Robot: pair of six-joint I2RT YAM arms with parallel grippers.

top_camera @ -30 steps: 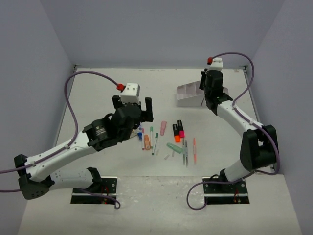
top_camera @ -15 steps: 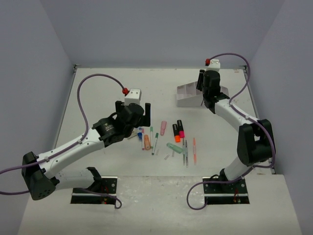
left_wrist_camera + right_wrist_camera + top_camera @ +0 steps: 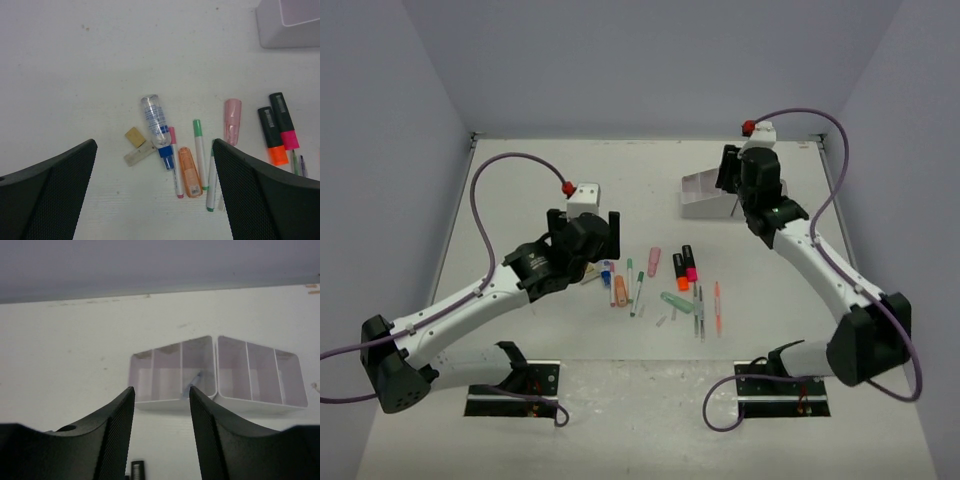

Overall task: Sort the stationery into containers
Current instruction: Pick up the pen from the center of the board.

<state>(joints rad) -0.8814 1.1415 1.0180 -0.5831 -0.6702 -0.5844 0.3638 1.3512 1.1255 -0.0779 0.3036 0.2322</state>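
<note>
White table (image 3: 520,190); white organizer (image 3: 160,405) at its far right, the right gripper (image 3: 161,392) hovering just before it, fingers parted and empty; left gripper (image 3: 154,150) spread wide above the loose stationery (image 3: 200,155) mid-table; one thin item (image 3: 192,382), blurred, lies inside a middle compartment.

The left arm (image 3: 460,305) and right arm (image 3: 820,265) are slim white shells joined by black motor housings. Each trails a looping purple cable (image 3: 480,200) and stands on a black base plate (image 3: 545,382). The left tool (image 3: 154,145) and right tool (image 3: 161,390) each carry two broad black fingers (image 3: 55,190) with fine mesh-textured faces, and just behind each tool sits a white camera block (image 3: 586,196) with a red knob (image 3: 567,187).
</note>
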